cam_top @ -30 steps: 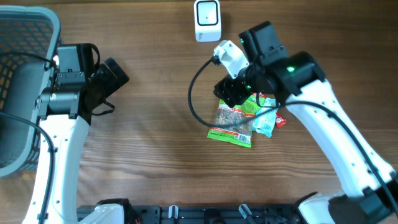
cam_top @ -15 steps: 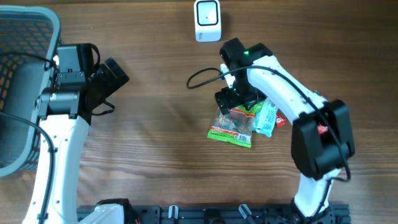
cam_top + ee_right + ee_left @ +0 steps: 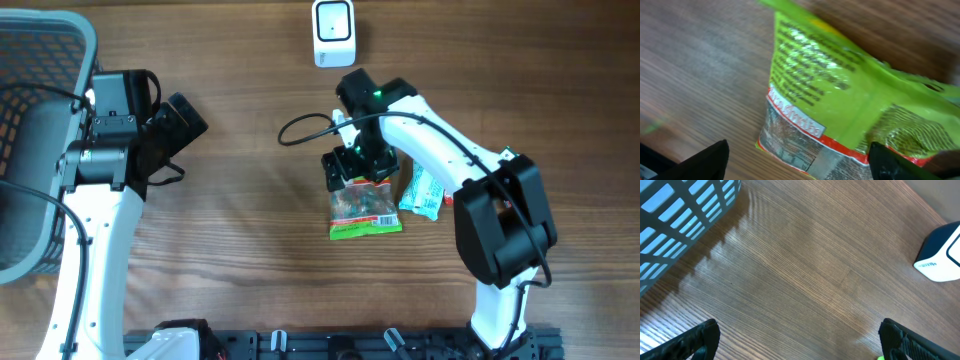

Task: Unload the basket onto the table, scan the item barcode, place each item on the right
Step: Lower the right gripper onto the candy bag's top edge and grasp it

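Right gripper [image 3: 352,168] is down over the top edge of the green snack packet [image 3: 366,210]. On the right wrist cam its 2 fingertips [image 3: 707,161] stand wide apart with the packet lying flat on the table [image 3: 250,250] between them. I see bare wood between the left tip and the packet's edge. The right tip overlaps the packet, and I can't tell if it touches. So the jaws are wide and not clamped on anything.

The packet sits mid-table, printed side up. I can pick out a barcode at its lower right on the overhead cam. A 2nd packet, teal and white [image 3: 422,190], lies just beside it on the right.

The scanner [image 3: 332,32] is at the far edge, well apart from the packet.

Left gripper [image 3: 800,337] hangs over bare wood near the basket [image 3: 40,60]. Its jaws are fully wide with nothing between them.
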`<state>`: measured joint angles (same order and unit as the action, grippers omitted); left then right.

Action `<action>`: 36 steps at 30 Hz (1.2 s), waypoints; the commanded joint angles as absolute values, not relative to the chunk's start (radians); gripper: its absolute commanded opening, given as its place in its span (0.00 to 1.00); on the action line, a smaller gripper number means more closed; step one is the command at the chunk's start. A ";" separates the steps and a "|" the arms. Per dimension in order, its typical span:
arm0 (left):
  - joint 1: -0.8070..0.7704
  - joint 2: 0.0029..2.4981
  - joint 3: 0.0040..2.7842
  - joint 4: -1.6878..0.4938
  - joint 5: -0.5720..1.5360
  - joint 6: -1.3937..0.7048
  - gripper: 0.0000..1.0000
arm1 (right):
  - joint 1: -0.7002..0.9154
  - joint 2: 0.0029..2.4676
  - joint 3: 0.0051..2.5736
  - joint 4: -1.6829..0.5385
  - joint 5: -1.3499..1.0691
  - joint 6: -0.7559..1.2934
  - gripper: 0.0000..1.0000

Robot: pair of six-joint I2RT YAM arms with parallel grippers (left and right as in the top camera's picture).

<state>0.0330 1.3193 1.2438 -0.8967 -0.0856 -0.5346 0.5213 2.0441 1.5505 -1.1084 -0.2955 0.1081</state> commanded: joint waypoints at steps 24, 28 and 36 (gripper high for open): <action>0.038 1.325 1.253 -0.895 -0.105 -0.527 1.00 | 0.404 1.960 1.288 -0.843 -0.293 -0.056 0.13; 0.038 1.325 1.253 -0.895 -0.105 -0.527 1.00 | 0.405 1.863 1.321 -0.893 -0.297 -0.009 0.38; 0.038 1.325 1.253 -0.895 -0.105 -0.527 1.00 | 0.421 1.858 1.240 -0.861 -0.236 0.374 0.55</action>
<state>0.0330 1.3193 1.2438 -0.8970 -0.0860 -0.5350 0.4091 1.8683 1.2751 -0.8753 -0.2993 0.2733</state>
